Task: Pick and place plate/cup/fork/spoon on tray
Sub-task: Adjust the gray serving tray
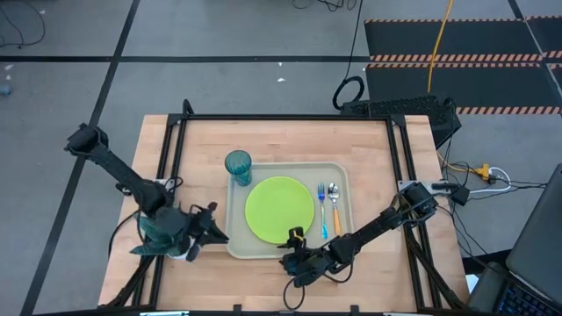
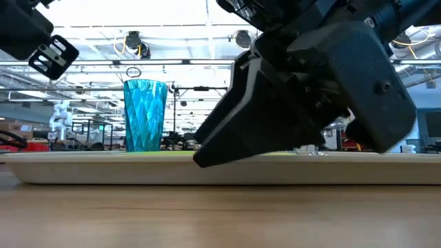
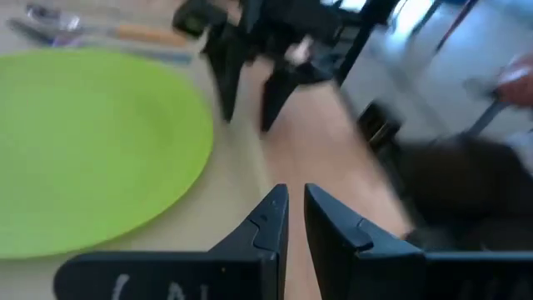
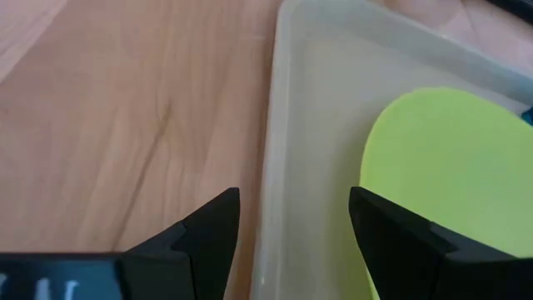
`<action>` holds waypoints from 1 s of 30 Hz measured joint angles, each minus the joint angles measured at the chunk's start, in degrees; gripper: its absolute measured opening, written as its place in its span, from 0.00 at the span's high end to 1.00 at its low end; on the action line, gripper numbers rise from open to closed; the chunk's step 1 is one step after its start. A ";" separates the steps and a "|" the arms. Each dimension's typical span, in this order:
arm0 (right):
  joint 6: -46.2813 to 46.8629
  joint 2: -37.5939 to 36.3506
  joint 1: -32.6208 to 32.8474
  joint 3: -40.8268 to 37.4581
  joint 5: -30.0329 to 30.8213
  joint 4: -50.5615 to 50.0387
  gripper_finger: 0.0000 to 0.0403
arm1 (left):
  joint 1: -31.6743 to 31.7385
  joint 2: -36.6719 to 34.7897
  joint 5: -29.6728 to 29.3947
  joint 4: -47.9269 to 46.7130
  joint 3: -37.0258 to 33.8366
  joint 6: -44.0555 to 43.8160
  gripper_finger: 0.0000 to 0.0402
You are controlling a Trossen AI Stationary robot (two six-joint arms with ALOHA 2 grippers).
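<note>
The beige tray [image 1: 344, 239] lies mid-table. On it are the lime-green plate [image 1: 279, 211], the teal cup [image 1: 238, 167] upright at its far left corner, the blue-handled fork [image 1: 322, 211] and the orange-handled spoon [image 1: 335, 209] side by side right of the plate. My right gripper [image 4: 291, 217] hangs open at the tray's near edge, one finger over the bare table and one over the plate's rim [image 4: 375, 167], the tray's rim [image 4: 275, 125] between them. My left gripper [image 3: 296, 204] is off the tray's near left corner, fingers all but together with nothing between them.
A teal leafy plant in a white pot [image 1: 162, 233] sits under my left arm at the table's near left. Black frame rails [image 1: 176, 149] run along the table's left, right and far sides. Bare wood [image 1: 202, 140] lies left of and beyond the tray.
</note>
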 joint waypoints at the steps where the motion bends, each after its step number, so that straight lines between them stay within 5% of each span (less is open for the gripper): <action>1: 0.00 0.00 0.00 0.00 0.01 0.44 0.46 | 0.08 1.16 -0.31 -2.30 1.19 0.00 0.90; 10: 0.05 0.00 0.27 0.00 0.01 4.84 0.46 | 4.35 0.07 -1.08 -25.63 12.10 3.26 0.90; 15: 1.49 0.00 0.77 0.00 -0.02 5.10 0.46 | 5.85 0.00 -3.74 -40.48 23.85 1.52 0.90; 22: 0.55 -0.02 0.96 -0.02 -0.01 3.82 0.46 | 5.83 14.78 -1.28 -64.50 46.42 0.30 0.90; 30: -2.72 -0.82 0.62 -0.04 5.99 -3.99 0.46 | 5.83 33.78 5.63 -69.33 63.05 -7.95 0.90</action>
